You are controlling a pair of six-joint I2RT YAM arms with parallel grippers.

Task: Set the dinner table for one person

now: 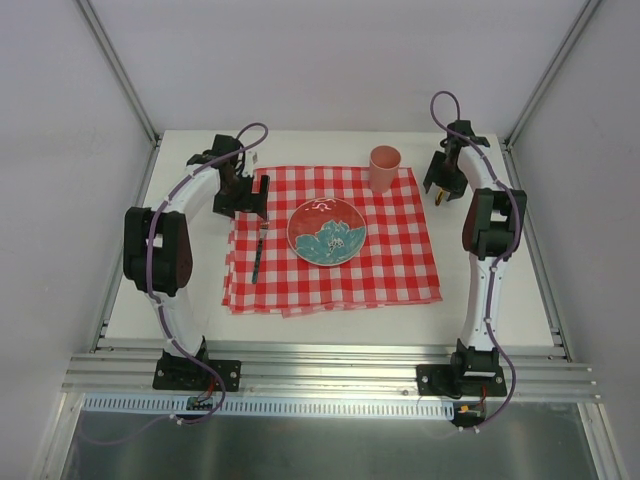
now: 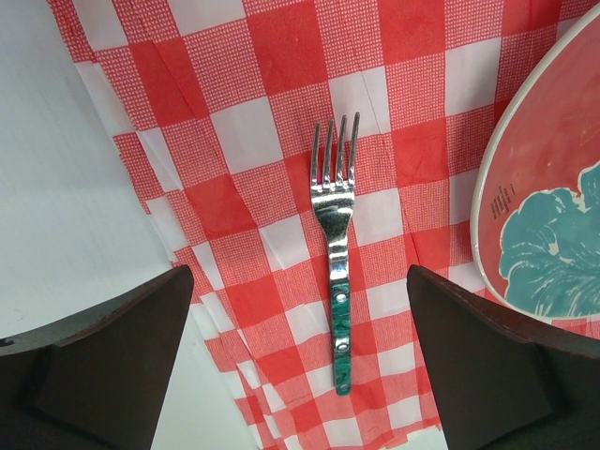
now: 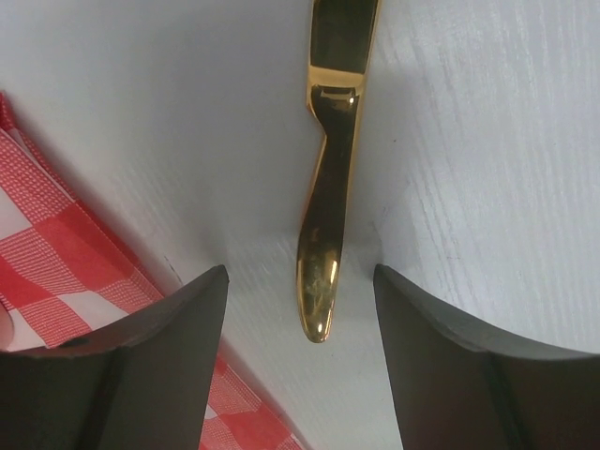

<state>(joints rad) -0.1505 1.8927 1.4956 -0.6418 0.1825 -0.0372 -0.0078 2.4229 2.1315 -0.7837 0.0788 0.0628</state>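
Top external view: the dinner table (image 1: 330, 325) is the big white top filling the middle of the shot, grey rails along its edges, with a red-and-white checked cloth (image 1: 400, 255) spread across its centre. Going from the left, the left gripper (image 1: 250, 203) hangs over the cloth's left edge, roughly 10 o'clock from the plate, jaws spread wide with nothing in them. Its wrist cam looks straight down at the fork (image 2: 336, 272) lying flat on the cloth between the two dark fingers, tines at 12 o'clock, green marbled handle at 6 o'clock, and neither finger touches it. The fork sits just beside the plate (image 1: 327, 232), at its 9 o'clock, a small gap between them. The plate is red-rimmed with a teal flower pattern, pretty much dead centre on the cloth. A pink cup (image 1: 384, 168) stands upright at the plate's 1 o'clock, near the cloth's far edge. Then the right gripper (image 1: 440, 186) is off the cloth at about 2 o'clock from the plate, down low over bare table. Its wrist cam shows a gold cutlery piece (image 3: 328, 216) flat on the white surface, handle end at 6 o'clock, sitting between the parted fingers with a gap on both sides, so nothing's gripped, and a corner of the cloth peeks in at 8 o'clock
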